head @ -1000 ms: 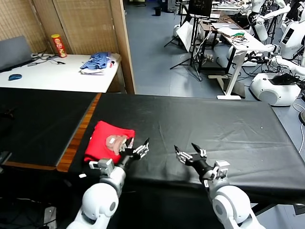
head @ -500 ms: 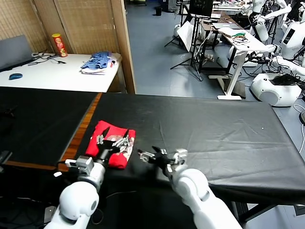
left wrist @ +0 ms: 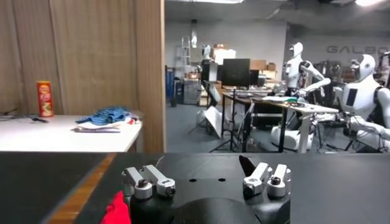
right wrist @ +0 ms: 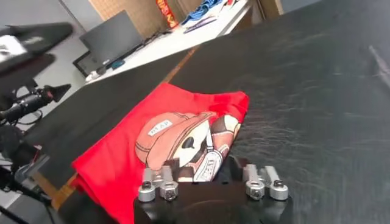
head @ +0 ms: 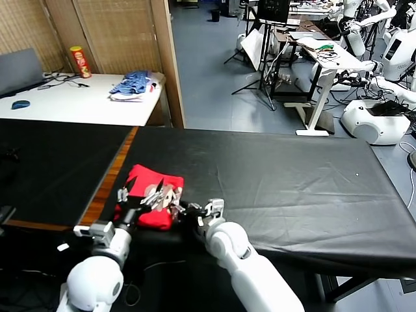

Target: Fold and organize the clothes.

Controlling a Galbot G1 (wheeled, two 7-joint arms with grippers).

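The clothes are one red T-shirt [head: 146, 182], folded into a small packet with its brown-and-white print facing up, lying at the near left corner of the black table [head: 292, 175]. My left gripper [head: 140, 193] hovers open over the shirt's near half; a sliver of the red shirt [left wrist: 117, 212] shows beside it in the left wrist view. My right gripper [head: 184, 209] has reached across to the shirt's near right edge. In the right wrist view the right gripper [right wrist: 205, 165] is open, its fingers standing apart on either side of the printed edge of the shirt [right wrist: 146, 140].
A wooden strip [head: 110, 185] separates this table from a second black surface [head: 52, 162] on the left. Behind stands a white table with folded blue garments [head: 132, 86] and a red can [head: 80, 62]. Desks, stands and other robots [head: 377, 117] fill the far right.
My right gripper has swung left along the table's front edge to the shirt, and its jaws have narrowed. The left gripper has drifted left and now sits over the shirt.
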